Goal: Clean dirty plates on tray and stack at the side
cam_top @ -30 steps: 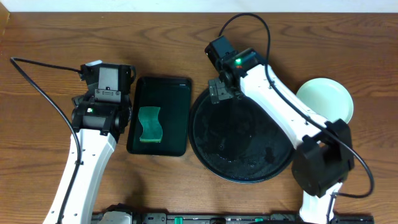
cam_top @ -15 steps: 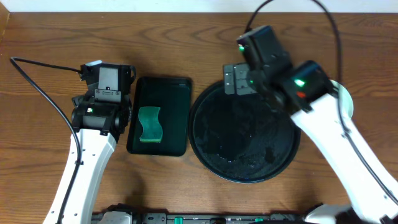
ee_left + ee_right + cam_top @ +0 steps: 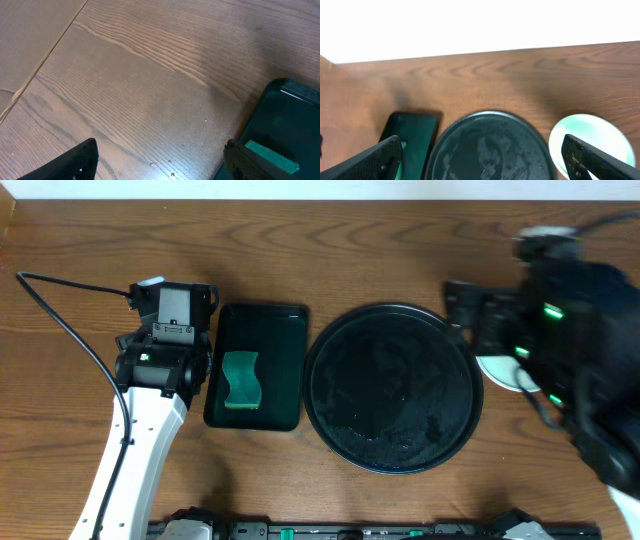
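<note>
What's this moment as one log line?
round tray: no plates | mint plate: right of tray | left pincer: open, empty | right pincer: open, empty

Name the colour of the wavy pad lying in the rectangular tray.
The pad is green, shown best in the overhead view.

There is one round black tray [image 3: 330, 430], one smaller rectangular black tray [image 3: 282, 360] and one green sponge [image 3: 240, 380]. Only one pale mint plate [image 3: 585, 127] shows; whether more lie beneath it cannot be told. There are two grippers: the left gripper [image 3: 160, 162] and the right gripper [image 3: 482, 157].
</note>
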Controlling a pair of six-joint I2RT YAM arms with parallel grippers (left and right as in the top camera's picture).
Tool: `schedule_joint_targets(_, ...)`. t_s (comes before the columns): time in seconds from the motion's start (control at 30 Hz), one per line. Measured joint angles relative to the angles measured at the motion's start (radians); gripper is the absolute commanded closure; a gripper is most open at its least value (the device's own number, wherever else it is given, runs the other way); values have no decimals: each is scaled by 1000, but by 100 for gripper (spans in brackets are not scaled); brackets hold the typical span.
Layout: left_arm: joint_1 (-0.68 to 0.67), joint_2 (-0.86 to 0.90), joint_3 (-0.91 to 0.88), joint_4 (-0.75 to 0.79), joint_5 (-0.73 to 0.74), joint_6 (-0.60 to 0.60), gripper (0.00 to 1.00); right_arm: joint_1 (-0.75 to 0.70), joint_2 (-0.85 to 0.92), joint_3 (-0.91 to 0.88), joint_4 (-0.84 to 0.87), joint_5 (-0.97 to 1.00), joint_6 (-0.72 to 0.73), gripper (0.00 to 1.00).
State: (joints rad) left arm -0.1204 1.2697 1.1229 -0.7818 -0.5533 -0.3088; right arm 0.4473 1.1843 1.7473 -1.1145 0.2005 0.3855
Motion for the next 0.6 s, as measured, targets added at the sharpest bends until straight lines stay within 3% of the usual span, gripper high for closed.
schedule_joint_targets(0.6, 0, 0, 0, 0, 0, 0, 20, -66, -404, 1, -3, 2, 0, 1)
